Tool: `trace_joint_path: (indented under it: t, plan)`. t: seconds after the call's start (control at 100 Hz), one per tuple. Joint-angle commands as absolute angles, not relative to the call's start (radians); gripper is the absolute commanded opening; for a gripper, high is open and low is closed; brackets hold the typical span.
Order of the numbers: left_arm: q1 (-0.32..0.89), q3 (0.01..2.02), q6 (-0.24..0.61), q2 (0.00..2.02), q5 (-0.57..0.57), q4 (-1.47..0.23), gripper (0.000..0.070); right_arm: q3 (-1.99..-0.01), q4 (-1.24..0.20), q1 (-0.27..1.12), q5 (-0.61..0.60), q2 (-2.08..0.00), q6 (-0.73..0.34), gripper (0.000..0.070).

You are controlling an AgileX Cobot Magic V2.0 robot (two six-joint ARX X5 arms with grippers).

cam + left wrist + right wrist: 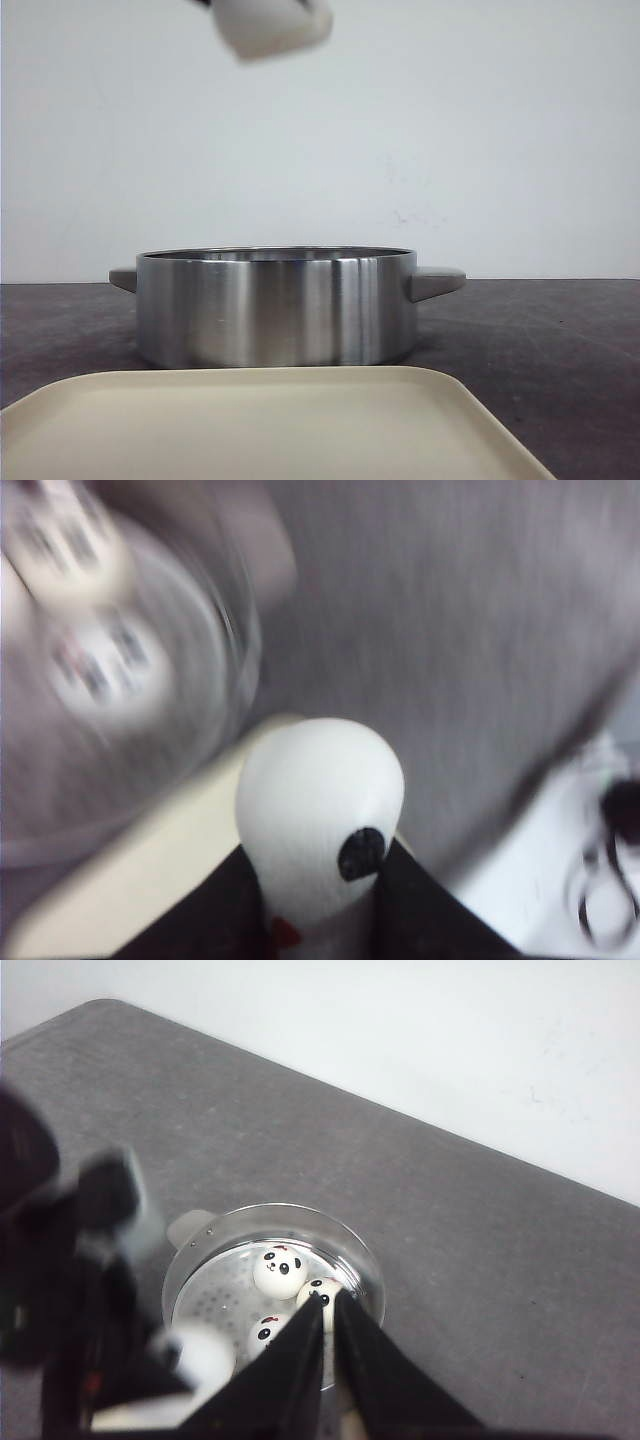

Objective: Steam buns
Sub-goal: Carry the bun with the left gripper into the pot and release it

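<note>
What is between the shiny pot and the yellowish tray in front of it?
Nothing. The front view shows only a bare strip of dark table between the pot and the tray.

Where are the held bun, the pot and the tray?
Held bun [318, 825]: left wrist view, dome above its eye.
Pot [275, 310]: front view, steel side wall.
Tray [270, 425]: front view, bare beige surface.

— What sort of place do I work in?

— A bare test bench, more lab than kitchen. In the front view a dark grey table [560, 340] meets a plain white wall [480, 130] with no cupboards or stove.

— Any cookware?

— One steel pot [275, 305] at the centre, and a beige tray [270, 425] at six o'clock from it.
</note>
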State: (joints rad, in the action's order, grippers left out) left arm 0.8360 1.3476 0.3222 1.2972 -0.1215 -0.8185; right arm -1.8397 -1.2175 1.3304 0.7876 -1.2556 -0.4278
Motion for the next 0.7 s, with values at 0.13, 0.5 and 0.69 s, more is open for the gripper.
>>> trace_joint_path:
  t: [0.13, 0.5, 0.69]
  plan:
    - [0.718, 1.478, 0.232, 1.379, -0.114, -0.831, 0.0000, -1.861, -1.213, 1.347, 0.810, -1.267, -0.442, 0.0009]
    - [0.592, 1.499, 0.140, 1.639, -0.088, -0.870, 0.0000, -1.861, -1.214, 1.347, 0.816, -1.267, -0.442, 0.0009]
    - [0.572, 1.499, 0.138, 1.771, -0.048, -0.866, 0.0000, -1.861, -1.224, 1.347, 0.815, -1.267, -0.447, 0.0009]
